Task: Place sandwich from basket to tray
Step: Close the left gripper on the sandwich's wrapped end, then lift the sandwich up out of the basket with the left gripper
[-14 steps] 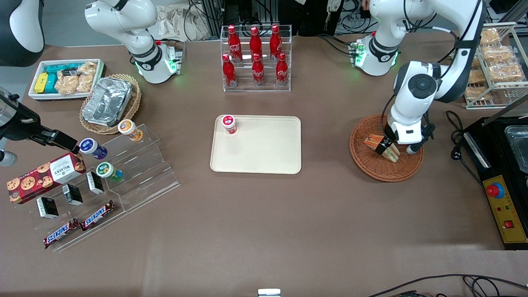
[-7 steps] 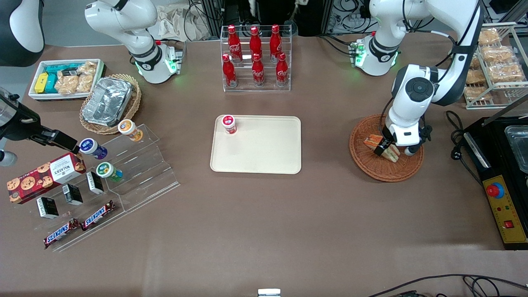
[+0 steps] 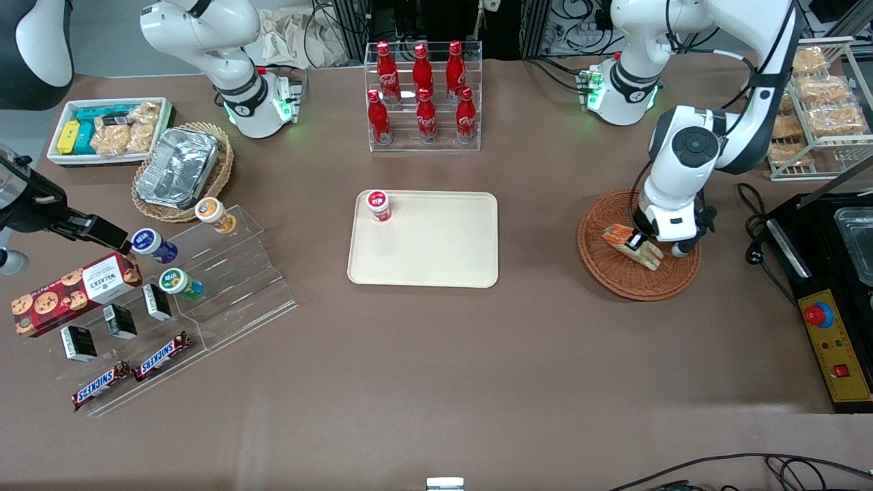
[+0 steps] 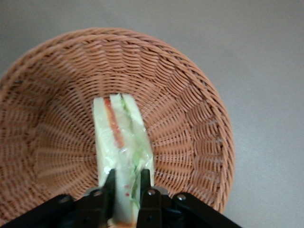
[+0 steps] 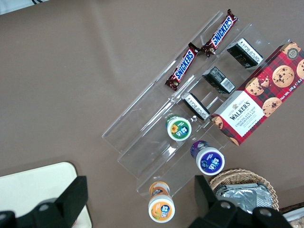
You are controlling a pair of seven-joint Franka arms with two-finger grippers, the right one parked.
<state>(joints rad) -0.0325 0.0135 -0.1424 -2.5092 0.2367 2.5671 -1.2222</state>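
Observation:
A wrapped triangular sandwich (image 3: 629, 245) (image 4: 121, 142) with white bread and red, orange and green layers lies in the round reddish-brown wicker basket (image 3: 614, 276) (image 4: 190, 123) toward the working arm's end of the table. My gripper (image 3: 641, 243) (image 4: 127, 183) is down in the basket, its two black fingers (image 4: 145, 183) closed on the sandwich's wide end. The cream tray (image 3: 436, 252) lies flat at the table's middle, with a small red-lidded jar (image 3: 378, 205) standing on one corner farthest from the front camera.
A clear rack of red cola bottles (image 3: 423, 95) stands farther from the front camera than the tray. A black appliance with a red button (image 3: 829, 300) and a wire rack of bagged snacks (image 3: 818, 109) flank the basket. Snack steps (image 3: 170, 293) lie toward the parked arm's end.
The gripper has settled lower over the sandwich and its fingers have closed on the wide end. The sandwich has shifted slightly in the basket.

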